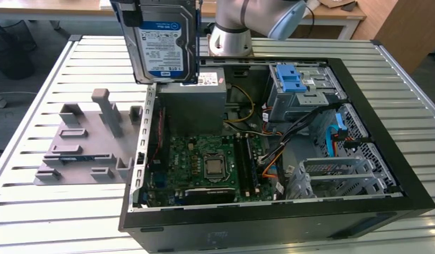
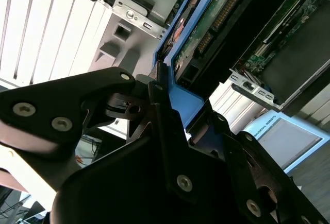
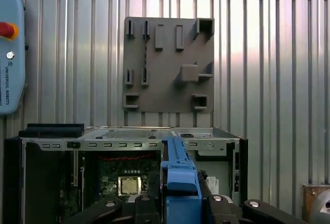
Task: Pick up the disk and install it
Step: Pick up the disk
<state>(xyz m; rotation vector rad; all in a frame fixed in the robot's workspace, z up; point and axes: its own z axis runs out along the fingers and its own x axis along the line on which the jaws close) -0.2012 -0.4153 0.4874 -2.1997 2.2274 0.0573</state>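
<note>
Disk [image 1: 164,45]: upright and clear of everything, label facing the exterior camera. It sits high above the open computer case [image 1: 387,132], roughly over the power-supply box [image 1: 192,100].

Hand [image 2: 167,100]: closed on the disk's blue carrier frame [image 3: 180,175], gripping one end of it.

We judge the carry step is in hand; the disk is lifted but not seated. The drive bay [image 1: 299,87] with the blue latch lies toward the exterior view's right.

For a clean carry we want a firm grip on the frame only, no swing, and clearance over the case wall and cables [image 1: 274,127]. The case rests on the slatted table [image 1: 34,222].
</note>
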